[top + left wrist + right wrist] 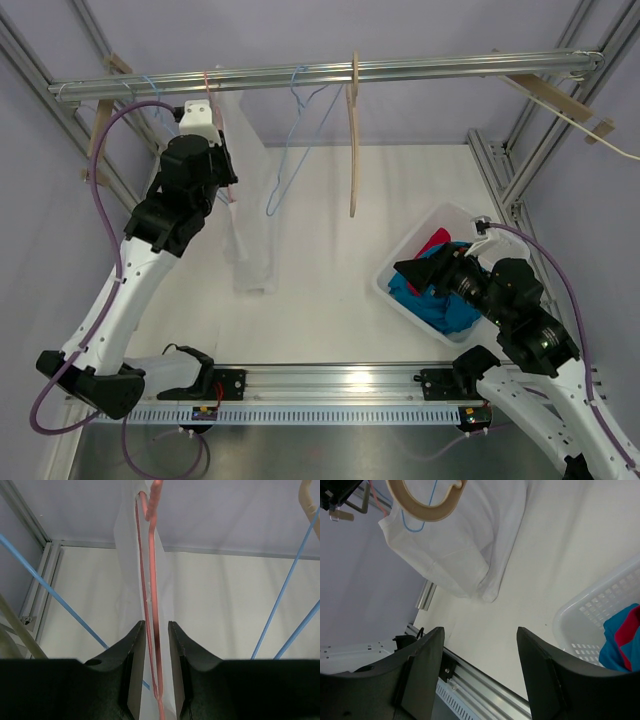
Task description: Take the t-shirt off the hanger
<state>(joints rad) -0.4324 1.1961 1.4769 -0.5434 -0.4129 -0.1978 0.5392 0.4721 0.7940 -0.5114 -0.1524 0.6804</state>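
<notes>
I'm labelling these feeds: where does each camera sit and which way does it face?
Top external: overhead behind the robot, looking down on rail, table, left arm, right arm.
Left wrist: behind the left gripper, whose fingers flank the pink hanger and white t-shirt.
Right wrist: behind the open right gripper, facing that t-shirt, laundry basket at right.
Shared: the t-shirt shows in all three.

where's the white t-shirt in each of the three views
Top external: the white t-shirt hangs left of centre.
Left wrist: centre, running top to bottom, on the pink hanger.
Right wrist: upper left to centre.
Shared landmark: the wooden hanger, at the top right edge in the left wrist view and top left in the right wrist view.
</notes>
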